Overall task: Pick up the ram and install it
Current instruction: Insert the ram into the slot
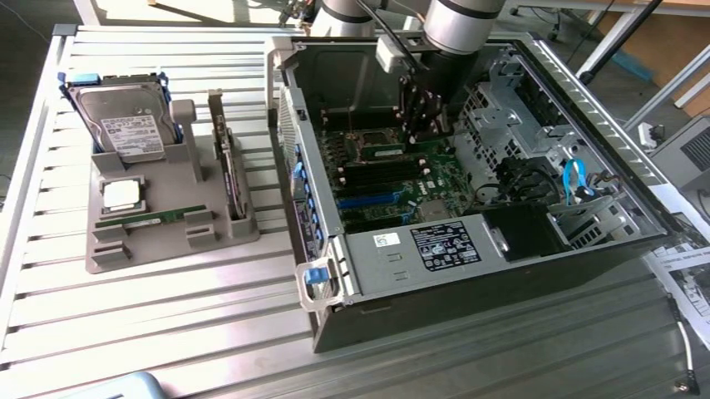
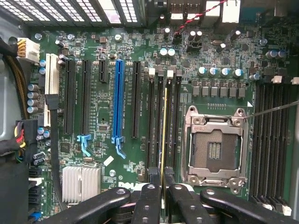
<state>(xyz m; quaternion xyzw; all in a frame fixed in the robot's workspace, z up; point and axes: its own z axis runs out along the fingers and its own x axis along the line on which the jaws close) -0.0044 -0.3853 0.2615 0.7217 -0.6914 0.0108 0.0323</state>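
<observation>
Between fingers [image 2: 163, 198]: ram [image 2: 165, 140], clamped edge-on over memory slot [image 2: 160, 121]. Step: installing. Needs: straight, even seating push.

Open case side [image 1: 505, 125], claw's path flanked by CPU socket [image 2: 216, 148], blue slot [image 2: 117, 105]
</observation>
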